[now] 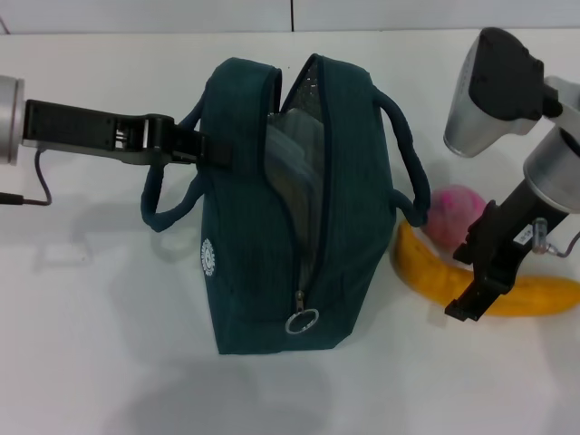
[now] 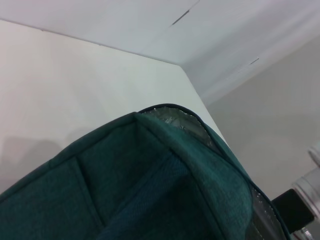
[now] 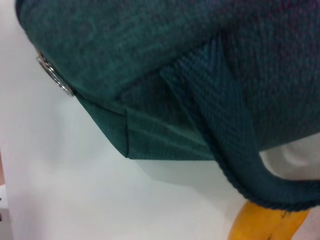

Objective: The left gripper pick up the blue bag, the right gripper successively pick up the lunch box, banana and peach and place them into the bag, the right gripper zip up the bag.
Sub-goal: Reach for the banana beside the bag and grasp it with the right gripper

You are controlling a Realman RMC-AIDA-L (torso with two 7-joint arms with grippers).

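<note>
The blue bag (image 1: 344,227) stands near the middle of the white worktop (image 1: 109,362), a boxy, coarse-woven teal fabric case with 2 thick looped handles, a small round white logo and a silver ring pull at the end of its zipper. The zipper is open, showing crinkled silver lining and the clear plastic lunch box (image 1: 294,168) lying inside.

The left pincer (image 1: 213,149) reaches in from the worktop's left edge and is clamped on the bag's upper left wall beside 1 handle.

The right pincer (image 1: 471,304) hangs low toward the right edge, over the banana (image 1: 426,267); it is open. The banana is long, curved and smooth yellow, lying just beside the bag's right wall. The peach (image 1: 453,213), round, pink and pale-patched, sits just behind the banana, near the bag's right handle.
</note>
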